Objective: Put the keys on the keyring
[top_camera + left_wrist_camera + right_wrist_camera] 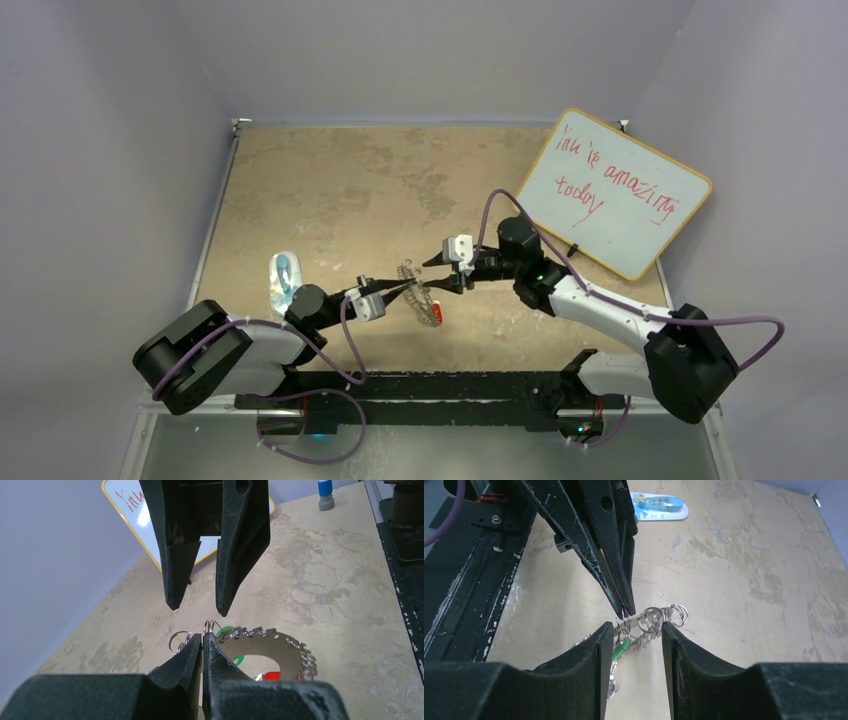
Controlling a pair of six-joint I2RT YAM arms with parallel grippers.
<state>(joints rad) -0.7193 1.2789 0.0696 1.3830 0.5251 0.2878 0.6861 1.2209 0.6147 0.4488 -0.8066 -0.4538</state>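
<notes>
The table (350, 190) is tan, mottled with darker brown blotches. The keyring (280, 641) is silvery. The red key (272, 676) and the green key (240, 659) are named for their heads. The left end effector (202, 637) and right end effector (636, 630) are black, and the cables (730, 322) purple. The whiteboard (620, 195) is white with a yellow frame and red writing.

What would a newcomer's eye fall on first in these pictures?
The left end effector, shut on a loop of the keyring, faces the open right end effector over the middle of the table. Next, the whiteboard with red handwriting leans at the far right.
</notes>
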